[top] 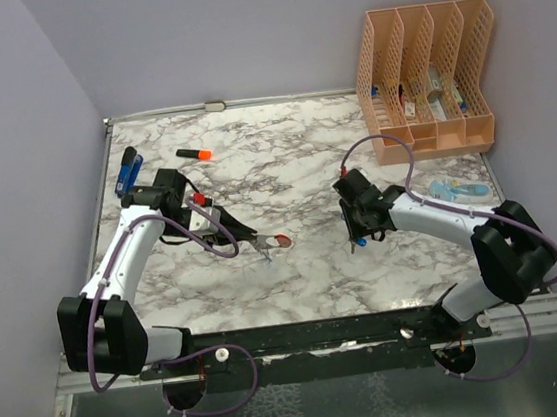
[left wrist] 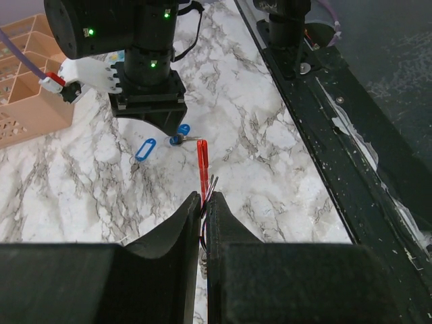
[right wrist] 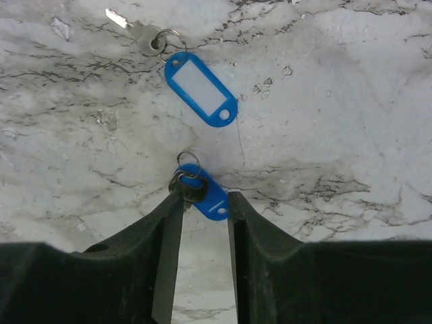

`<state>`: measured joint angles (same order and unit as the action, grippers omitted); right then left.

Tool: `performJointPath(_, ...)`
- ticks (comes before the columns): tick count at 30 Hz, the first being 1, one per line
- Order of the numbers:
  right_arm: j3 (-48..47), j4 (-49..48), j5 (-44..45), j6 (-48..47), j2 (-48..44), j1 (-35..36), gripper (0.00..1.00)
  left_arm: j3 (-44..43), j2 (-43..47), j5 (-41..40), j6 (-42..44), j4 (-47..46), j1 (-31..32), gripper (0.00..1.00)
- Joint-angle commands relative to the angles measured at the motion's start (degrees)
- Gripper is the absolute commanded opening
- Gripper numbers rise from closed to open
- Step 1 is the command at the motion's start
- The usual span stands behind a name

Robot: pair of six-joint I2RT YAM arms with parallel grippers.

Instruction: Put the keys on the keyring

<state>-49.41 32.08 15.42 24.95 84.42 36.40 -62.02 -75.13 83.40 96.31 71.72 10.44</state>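
While the left tool (left wrist: 204,202) is clamped shut on the keyring (left wrist: 202,169), the red loop juts forward from between its fingers, raised above the worktop (top: 304,165) and aimed toward the right tool (right wrist: 204,201).

Right tool: lowered to the worktop, jaws at a middling gap, one fingertip on each side of the near key (right wrist: 208,197). The blue head fills the gap from edge to edge. Whether I am pinching it or only bracketing it, I cannot tell.

Far key (right wrist: 200,90): flat on the worktop just beyond the near one, with its silver blade and small wire ring at the upper left. Nothing touches it.

Progress, as I judge it: early. Both keys I can see lie on the worktop, well apart from the loop, and neither is threaded. The ring is in hand and presented, so that part is done. Left to do: secure and lift the near key, carry it to the loop, pass its wire ring over the red end, then do the same for the far key.

Blue speck (top: 265,255), under the keyring in the top view: too small to identify.
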Motion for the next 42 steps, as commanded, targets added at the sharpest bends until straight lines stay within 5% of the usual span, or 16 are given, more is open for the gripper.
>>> performJointPath(1,1.14,-5.13,-2.09,-0.99,2.54,-1.60,0.31,-0.32,-1.48,4.50,7.15,5.68,-0.55,0.00)
performJointPath(15,0.21,-9.67,-4.72,-2.31,6.40,-2.74,0.24,-0.71,-3.34,4.94,10.45,8.68,-1.47,0.00)
performJointPath(34,0.37,-13.16,-6.93,-3.93,6.66,-2.74,0.30,-0.56,-3.82,5.25,10.41,8.70,-1.78,0.00)
performJointPath(38,0.99,-14.30,-7.87,-4.64,6.34,-2.78,0.25,-0.62,-4.31,5.36,10.43,8.70,-1.80,0.00)
performJointPath(42,1.62,-15.32,-7.89,-4.92,6.35,-2.78,0.08,-0.50,-4.52,5.35,10.45,8.69,-1.85,0.00)
